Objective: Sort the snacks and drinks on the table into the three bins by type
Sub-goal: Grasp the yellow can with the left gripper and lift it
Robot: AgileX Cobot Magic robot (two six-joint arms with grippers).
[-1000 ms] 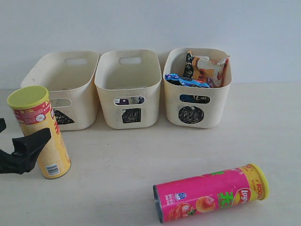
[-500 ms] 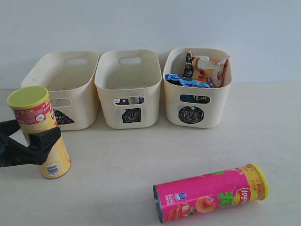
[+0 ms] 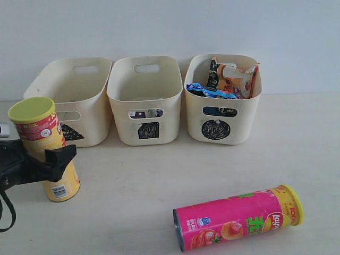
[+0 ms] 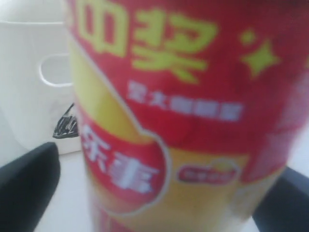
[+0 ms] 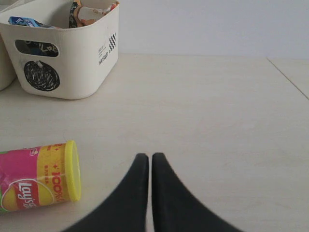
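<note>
A yellow chip tube (image 3: 45,149) with a lime-green lid stands upright on the table (image 3: 212,164) at the left, in front of the triangle bin (image 3: 98,106). My left gripper (image 3: 47,159) is open and straddles the tube's middle, one black finger (image 3: 61,155) across its front. The left wrist view is filled by the tube (image 4: 169,121), a finger (image 4: 29,183) on each side, and a gap shows beside that finger. A pink chip tube (image 3: 239,218) lies on its side at the front right. My right gripper (image 5: 151,157) is shut and empty, near the pink tube's yellow lid (image 5: 72,169).
The square bin (image 3: 146,98) stands in the middle; drink cartons (image 3: 143,113) show through its slot. The circle bin (image 3: 223,103) on the right holds an orange packet (image 3: 234,77) and a blue-white packet (image 3: 210,91). A white wall rises behind the bins.
My left gripper has moved right from the table's left edge until its fingers straddle the yellow tube. The tubes, the bins and the right gripper have stayed put.
</note>
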